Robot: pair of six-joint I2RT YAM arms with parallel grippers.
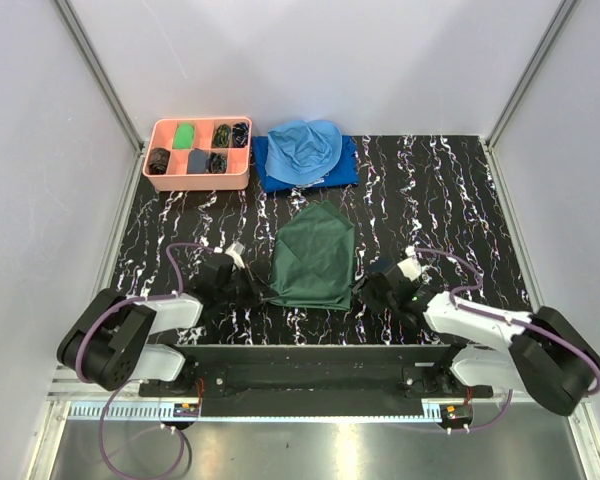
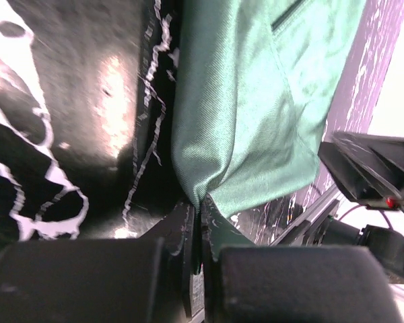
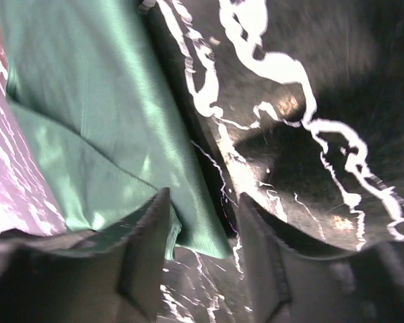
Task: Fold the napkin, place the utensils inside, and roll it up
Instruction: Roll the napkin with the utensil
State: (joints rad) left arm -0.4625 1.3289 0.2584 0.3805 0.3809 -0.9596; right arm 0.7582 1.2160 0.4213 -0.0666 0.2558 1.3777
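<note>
The dark green napkin (image 1: 315, 255) lies folded on the black marbled table, narrowing toward the far end. My left gripper (image 1: 258, 292) is at its near left corner. In the left wrist view the napkin (image 2: 256, 101) bunches into the left gripper (image 2: 200, 212), which is shut on that corner. My right gripper (image 1: 376, 286) is at the near right corner. In the right wrist view the right gripper (image 3: 202, 208) is open, with the corner of the napkin (image 3: 87, 121) lying loose between its fingers. The utensils are out of view.
A pink compartment tray (image 1: 198, 122) holding dark and green items stands at the back left. Beside it a light blue cloth (image 1: 305, 148) lies on a darker blue cloth (image 1: 345, 172). White walls enclose the table; the metal rail runs along its near edge.
</note>
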